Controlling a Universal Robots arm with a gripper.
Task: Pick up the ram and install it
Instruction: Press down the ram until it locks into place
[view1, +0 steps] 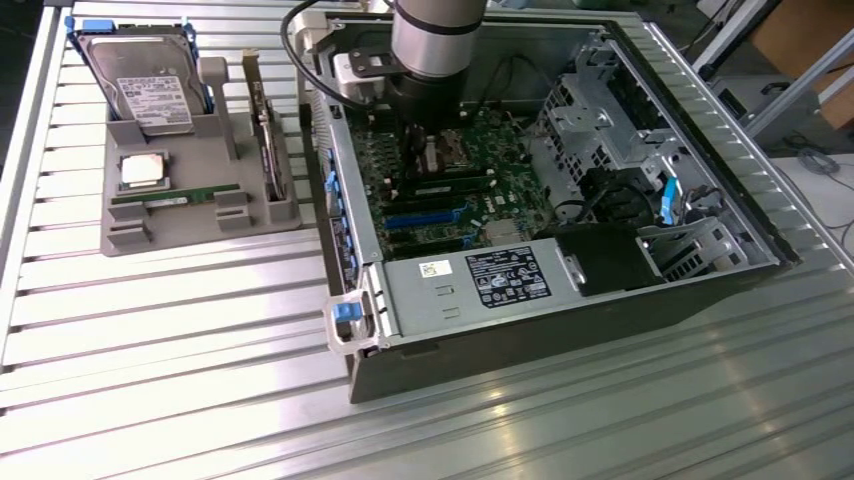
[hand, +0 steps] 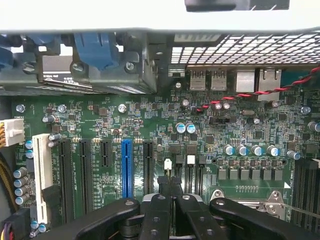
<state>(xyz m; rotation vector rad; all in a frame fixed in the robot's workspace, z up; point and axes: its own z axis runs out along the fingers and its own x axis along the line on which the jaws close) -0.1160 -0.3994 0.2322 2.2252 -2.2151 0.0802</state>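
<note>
Green ram (view1: 178, 197) lies flat in the grey holder (view1: 187, 225).

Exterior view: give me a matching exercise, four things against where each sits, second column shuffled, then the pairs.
Things:
1. hard drive
2. ram
3. processor chip
4. gripper

Places:
A. inside the open computer case, over the motherboard
B. lying flat along the near edge of the grey holder
C. leaning at the far end of the grey holder
D. flat in the middle of the grey holder, between the drive and the green stick

Pairs: 1-C, 2-B, 3-D, 4-A

In the wrist view the fingers are together, above the board, with nothing between them.
</note>
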